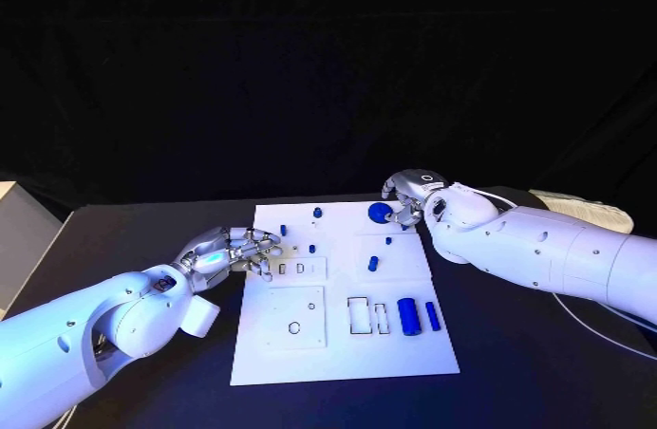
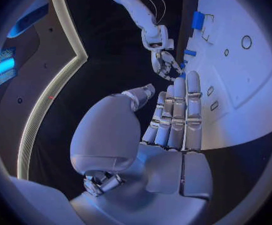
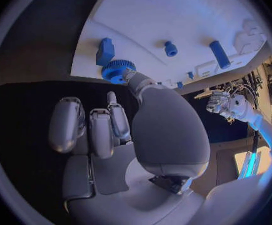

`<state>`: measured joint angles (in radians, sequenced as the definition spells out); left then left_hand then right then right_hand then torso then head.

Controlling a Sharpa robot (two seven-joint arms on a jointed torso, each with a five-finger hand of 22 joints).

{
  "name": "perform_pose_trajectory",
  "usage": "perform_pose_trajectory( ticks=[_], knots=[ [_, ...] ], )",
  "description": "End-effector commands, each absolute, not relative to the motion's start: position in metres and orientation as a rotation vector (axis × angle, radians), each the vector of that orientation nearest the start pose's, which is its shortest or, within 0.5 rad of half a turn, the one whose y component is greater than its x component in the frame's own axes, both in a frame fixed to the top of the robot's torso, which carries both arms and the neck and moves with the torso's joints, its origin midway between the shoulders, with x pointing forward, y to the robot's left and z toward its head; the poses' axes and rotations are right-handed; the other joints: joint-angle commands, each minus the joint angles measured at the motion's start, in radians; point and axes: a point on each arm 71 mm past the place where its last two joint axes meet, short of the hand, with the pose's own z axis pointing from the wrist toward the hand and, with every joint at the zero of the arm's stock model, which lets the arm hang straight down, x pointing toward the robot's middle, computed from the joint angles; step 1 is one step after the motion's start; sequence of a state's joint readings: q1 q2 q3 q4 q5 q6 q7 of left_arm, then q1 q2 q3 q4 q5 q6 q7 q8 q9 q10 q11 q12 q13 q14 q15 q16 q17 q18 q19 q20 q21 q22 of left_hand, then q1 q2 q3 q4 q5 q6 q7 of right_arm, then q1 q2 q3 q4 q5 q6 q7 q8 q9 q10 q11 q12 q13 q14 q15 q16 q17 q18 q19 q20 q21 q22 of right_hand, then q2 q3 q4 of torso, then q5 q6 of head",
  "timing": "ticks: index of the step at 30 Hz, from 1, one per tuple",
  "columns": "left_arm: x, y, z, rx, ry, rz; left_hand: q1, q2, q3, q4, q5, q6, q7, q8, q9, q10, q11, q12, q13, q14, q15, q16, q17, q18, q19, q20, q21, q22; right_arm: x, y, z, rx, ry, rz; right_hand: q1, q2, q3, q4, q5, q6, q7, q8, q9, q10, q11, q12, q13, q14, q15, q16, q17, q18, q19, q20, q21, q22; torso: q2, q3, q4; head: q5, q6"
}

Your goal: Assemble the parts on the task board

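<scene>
Here, task board point(image 1: 343, 348) carries blue parts point(image 1: 406, 316); gear point(image 1: 380, 211) at far edge.

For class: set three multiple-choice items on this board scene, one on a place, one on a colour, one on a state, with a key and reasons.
1. Where is the round gear?
A. at the board's far edge, by the right hand
B. at the board's near edge
C. off the board, on the table

2. What colour is the board?
A. black
B. white
C. blue

3. What is the left hand doing?
A. lifting a cylinder
B. holding the gear
C. holding nothing, at the board's left edge

Key: 1 A, the gear lies beside the right hand at the far edge. 2 B, the plate is white on a black table. 3 C, its fingers are straight with nothing in them.
</scene>
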<state>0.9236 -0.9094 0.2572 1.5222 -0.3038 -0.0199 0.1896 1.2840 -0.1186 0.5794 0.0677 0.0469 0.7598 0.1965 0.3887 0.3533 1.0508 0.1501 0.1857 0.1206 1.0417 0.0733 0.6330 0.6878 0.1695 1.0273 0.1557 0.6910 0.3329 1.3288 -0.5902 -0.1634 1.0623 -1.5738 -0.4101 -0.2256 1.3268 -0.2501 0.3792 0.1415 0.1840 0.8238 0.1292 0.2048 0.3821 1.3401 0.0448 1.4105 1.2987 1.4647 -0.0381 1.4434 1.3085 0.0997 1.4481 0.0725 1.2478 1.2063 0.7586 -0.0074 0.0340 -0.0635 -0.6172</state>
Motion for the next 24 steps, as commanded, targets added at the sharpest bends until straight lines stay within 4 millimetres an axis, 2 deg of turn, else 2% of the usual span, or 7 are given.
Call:
perform_pose_trajectory(
  ticks=[1, 4, 10, 13, 24],
  knots=[
    [0.4666, 0.2297, -0.2096, -0.973, 1.711, -1.624, -0.011, 0.001, 0.000, 0.005, 0.001, -0.008, 0.024, -0.002, 0.001, -0.007, -0.001, -0.004, -0.001, -0.002, 0.001, -0.003, -0.002, 0.013, 0.004, 0.004, -0.004, -0.001, 0.5768, -0.2182, -0.1710, -0.126, 1.549, 0.243, 0.002, 0.010, -0.004, 0.013, 0.005, -0.001, 0.002, 0.009, 0.000, 0.033, 0.004, 0.029, 0.054, 0.088, 0.009, 0.022, 0.144, -0.023, 0.012, 0.001, 0.026, 0.030, 0.000, 0.0001, 0.0005, 0.001, -0.004],
    [0.4670, 0.2289, -0.2101, -0.969, 1.713, -1.623, -0.012, 0.002, 0.000, 0.005, 0.001, -0.008, 0.024, -0.002, 0.001, -0.007, -0.001, -0.004, -0.001, -0.002, 0.001, -0.004, -0.002, 0.013, 0.004, 0.004, -0.004, -0.002, 0.5773, -0.2180, -0.1726, -0.109, 1.577, 0.253, -0.006, 0.016, -0.011, 0.026, 0.012, 0.012, 0.003, 0.019, 0.002, 0.061, 0.006, 0.051, 0.086, 0.090, 0.011, 0.044, 0.164, -0.029, 0.022, 0.003, 0.052, 0.059, 0.000, -0.0006, -0.0006, 0.002, -0.006],
    [0.4665, 0.2280, -0.2121, -0.970, 1.719, -1.623, -0.012, 0.002, -0.001, 0.006, 0.001, -0.009, 0.024, -0.003, 0.001, -0.008, -0.001, -0.004, -0.001, -0.003, 0.002, -0.004, -0.002, 0.013, 0.004, 0.005, -0.005, -0.002, 0.5795, -0.2185, -0.1739, -0.076, 1.599, 0.267, -0.015, 0.017, -0.015, 0.035, 0.016, 0.013, 0.005, 0.020, 0.001, 0.056, 0.008, 0.048, 0.081, 0.090, 0.013, 0.048, 0.168, -0.031, 0.024, 0.004, 0.058, 0.066, 0.003, -0.0022, -0.0036, 0.002, -0.009],
    [0.4660, 0.2278, -0.2123, -0.970, 1.720, -1.624, -0.012, 0.002, -0.001, 0.006, 0.001, -0.009, 0.024, -0.003, 0.001, -0.008, -0.001, -0.004, -0.001, -0.004, 0.002, -0.005, -0.002, 0.013, 0.003, 0.005, -0.006, -0.002, 0.5804, -0.2188, -0.1747, -0.058, 1.614, 0.275, -0.015, 0.017, -0.017, 0.037, 0.016, 0.010, 0.006, 0.018, 0.000, 0.053, 0.008, 0.047, 0.079, 0.090, 0.013, 0.048, 0.167, -0.030, 0.024, 0.004, 0.057, 0.066, 0.006, -0.0035, -0.0020, 0.003, -0.008],
    [0.4629, 0.2247, -0.2104, -0.961, 1.722, -1.635, -0.010, 0.000, 0.000, 0.004, 0.001, -0.012, 0.024, -0.004, 0.001, -0.012, 0.000, -0.006, -0.002, -0.007, 0.002, -0.007, -0.002, 0.013, 0.002, 0.005, -0.008, -0.004, 0.5827, -0.2166, -0.1774, -0.031, 1.660, 0.299, -0.030, 0.025, -0.026, 0.056, 0.025, 0.004, 0.012, 0.013, -0.004, 0.046, 0.014, 0.044, 0.074, 0.088, 0.018, 0.048, 0.165, -0.029, 0.020, 0.008, 0.053, 0.063, 0.011, -0.0038, 0.0006, 0.004, -0.011]
  ],
)
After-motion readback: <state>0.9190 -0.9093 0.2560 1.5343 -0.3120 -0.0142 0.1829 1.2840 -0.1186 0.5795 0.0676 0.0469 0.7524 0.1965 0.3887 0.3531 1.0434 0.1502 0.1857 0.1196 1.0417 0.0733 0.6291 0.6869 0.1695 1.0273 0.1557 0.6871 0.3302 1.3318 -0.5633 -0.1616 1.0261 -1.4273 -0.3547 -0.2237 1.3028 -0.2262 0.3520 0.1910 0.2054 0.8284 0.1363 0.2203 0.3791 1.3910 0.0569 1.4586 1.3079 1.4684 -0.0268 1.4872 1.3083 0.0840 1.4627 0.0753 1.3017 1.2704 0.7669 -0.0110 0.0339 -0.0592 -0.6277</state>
